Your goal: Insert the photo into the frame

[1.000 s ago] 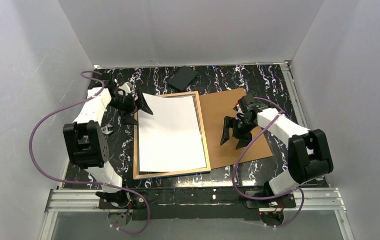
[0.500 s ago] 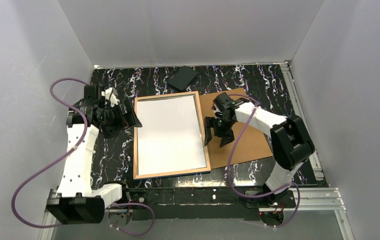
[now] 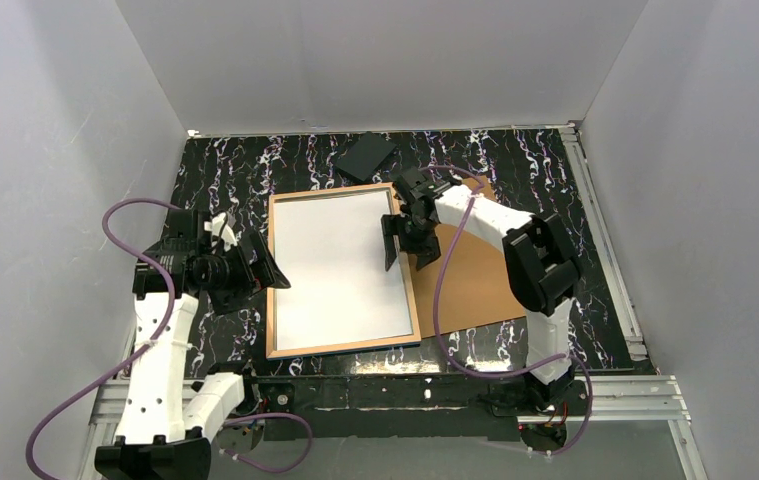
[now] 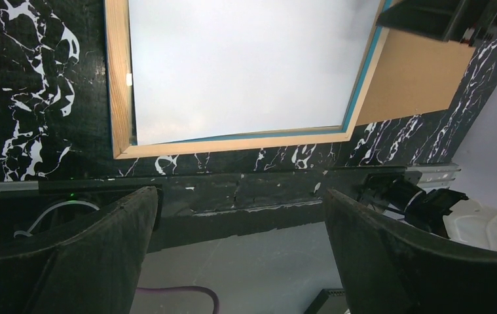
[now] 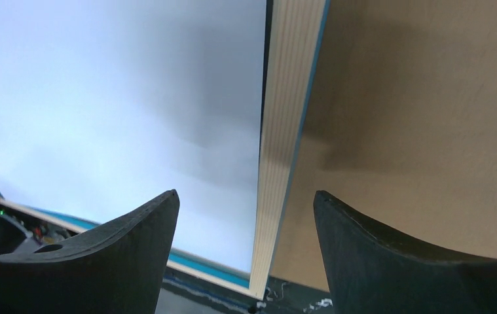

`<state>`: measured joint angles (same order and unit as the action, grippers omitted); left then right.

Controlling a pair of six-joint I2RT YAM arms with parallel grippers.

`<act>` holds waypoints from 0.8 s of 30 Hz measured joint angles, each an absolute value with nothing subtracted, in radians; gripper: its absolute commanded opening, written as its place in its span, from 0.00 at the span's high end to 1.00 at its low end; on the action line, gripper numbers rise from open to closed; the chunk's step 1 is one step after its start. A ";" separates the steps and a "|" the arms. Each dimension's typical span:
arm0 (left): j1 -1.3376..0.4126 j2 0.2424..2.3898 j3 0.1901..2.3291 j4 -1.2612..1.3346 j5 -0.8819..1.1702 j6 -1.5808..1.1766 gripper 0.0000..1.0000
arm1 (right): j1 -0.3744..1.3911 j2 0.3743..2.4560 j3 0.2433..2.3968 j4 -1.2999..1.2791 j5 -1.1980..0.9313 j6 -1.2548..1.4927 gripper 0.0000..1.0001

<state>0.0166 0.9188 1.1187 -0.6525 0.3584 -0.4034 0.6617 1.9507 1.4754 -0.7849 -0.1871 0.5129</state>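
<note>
Two nested items. The photo [image 3: 340,265] lies flat inside the frame [image 3: 345,346], white back upward, and the frame lies tan face up. Photo: probably light, limp paper, apt to crease or slide; best pressed near its corners. Frame: stiff, its glass likely fragile; best held by the wooden rail. Right gripper [image 3: 405,250]: spread wide, empty, above the right rail. Left gripper [image 3: 267,265]: spread wide, empty, just beside the left rail. Backing board [image 3: 475,270]: at the frame's right.

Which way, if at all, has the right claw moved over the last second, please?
Yes. The right claw has moved left, from over the board to the right edge of the frame.
</note>
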 measured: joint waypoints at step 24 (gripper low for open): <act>0.017 0.861 1.020 -0.711 0.344 -0.358 0.02 | 0.683 2.214 1.810 -0.936 0.019 0.496 0.48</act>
<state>0.0166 0.8612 1.0199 -0.7109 0.3435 -0.3576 0.6830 2.2135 1.8103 -0.9360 0.0193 0.4965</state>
